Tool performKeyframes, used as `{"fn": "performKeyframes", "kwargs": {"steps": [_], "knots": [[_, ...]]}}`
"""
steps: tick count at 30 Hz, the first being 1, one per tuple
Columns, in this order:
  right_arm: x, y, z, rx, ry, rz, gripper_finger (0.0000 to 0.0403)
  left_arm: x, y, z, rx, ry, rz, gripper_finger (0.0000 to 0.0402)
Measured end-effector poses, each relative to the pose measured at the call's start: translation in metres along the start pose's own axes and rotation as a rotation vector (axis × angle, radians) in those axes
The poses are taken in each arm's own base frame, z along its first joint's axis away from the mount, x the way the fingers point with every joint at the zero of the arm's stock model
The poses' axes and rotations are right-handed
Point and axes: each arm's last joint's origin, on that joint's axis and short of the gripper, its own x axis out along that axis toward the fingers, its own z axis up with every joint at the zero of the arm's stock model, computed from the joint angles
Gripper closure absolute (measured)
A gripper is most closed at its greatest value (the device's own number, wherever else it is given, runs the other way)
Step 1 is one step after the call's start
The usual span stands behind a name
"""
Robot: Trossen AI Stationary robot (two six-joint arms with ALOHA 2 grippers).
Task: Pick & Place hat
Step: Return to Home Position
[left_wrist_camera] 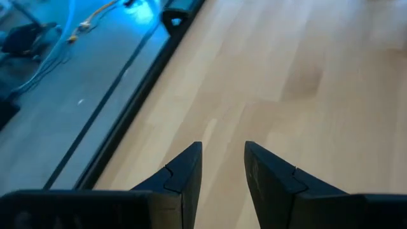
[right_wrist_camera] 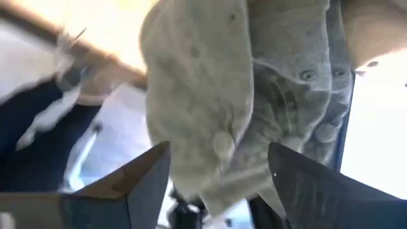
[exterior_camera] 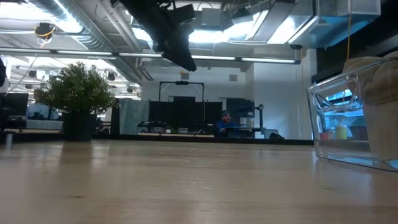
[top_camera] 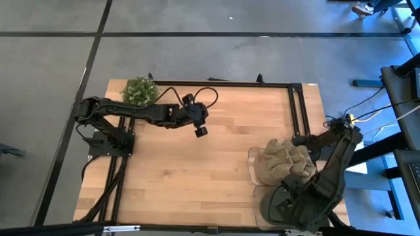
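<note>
The right gripper (right_wrist_camera: 216,175) hangs over the two bins at the right end of the table. Its dark fingers (right_wrist_camera: 143,181) are spread wide and nothing is pinched between them. Just beyond the fingertips lie the dark grey-green fabric caps (right_wrist_camera: 254,83), crumpled together, with stitched eyelets and a crown button showing. From above, beige-brown caps (top_camera: 285,160) fill the upper clear plastic bin (top_camera: 252,160) and rise above its rim. The folded right arm (top_camera: 328,174) crosses its near side.

Just beside it, toward the table's front edge, stands the lower clear plastic bin (top_camera: 258,200). The grey-green caps show as a dark shape in it, but the arm hides most of it. In the low view the upper bin's clear wall (exterior_camera: 345,124) stands at the right with a beige cap heaped inside.

The left gripper (top_camera: 199,126) is raised above the middle of the light wooden table (top_camera: 190,177), well apart from the bins. Its fingers (left_wrist_camera: 184,178) stand slightly parted with a narrow gap and grip nothing. Bare wood lies below them, and a black frame rail (left_wrist_camera: 141,95) runs along the table edge beyond.

A bushy green plant in a dark pot (top_camera: 140,90) sits at the far left corner. Far behind the table, a person in blue (exterior_camera: 224,121) shows in the room.
</note>
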Motion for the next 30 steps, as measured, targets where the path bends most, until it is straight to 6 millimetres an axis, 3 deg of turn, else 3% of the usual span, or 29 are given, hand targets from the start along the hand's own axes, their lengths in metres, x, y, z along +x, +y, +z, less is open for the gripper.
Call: {"fn": "performKeyframes", "kwargs": {"steps": [4,8,10,14,18,23,27,30], "knots": [[-0.025,-0.01,0.006,-0.085,-0.054,0.122,0.0122,-0.011,0.006,0.005,-0.075,-0.035,0.003,0.0288],[-0.052,-0.019,0.027,-0.28,-0.486,0.333,0.0119,-0.036,0.015,0.015,-0.105,-0.118,-0.105,0.0288],[-0.068,-0.027,0.037,-0.389,-0.612,0.388,0.0121,-0.051,0.022,0.019,-0.121,-0.16,-0.139,0.0288],[-0.094,-0.048,0.061,-0.53,-0.664,0.395,0.0122,-0.084,0.037,0.02,-0.14,-0.214,-0.119,0.0288],[-0.114,-0.069,0.083,-0.691,-0.752,0.362,0.012,-0.112,0.051,0.008,-0.126,-0.169,-0.064,0.0288],[-0.134,-0.101,0.1,-0.84,-0.852,0.338,0.012,-0.136,0.058,-0.008,-0.221,-0.088,-0.122,0.0288],[-0.142,-0.125,0.104,-0.936,-0.945,0.392,0.012,-0.158,0.062,-0.006,-0.249,-0.184,-0.242,0.0288],[-0.135,-0.131,0.11,-0.973,-1.043,0.488,0.012,-0.17,0.062,0.003,-0.231,-0.317,-0.414,0.0288]]}}
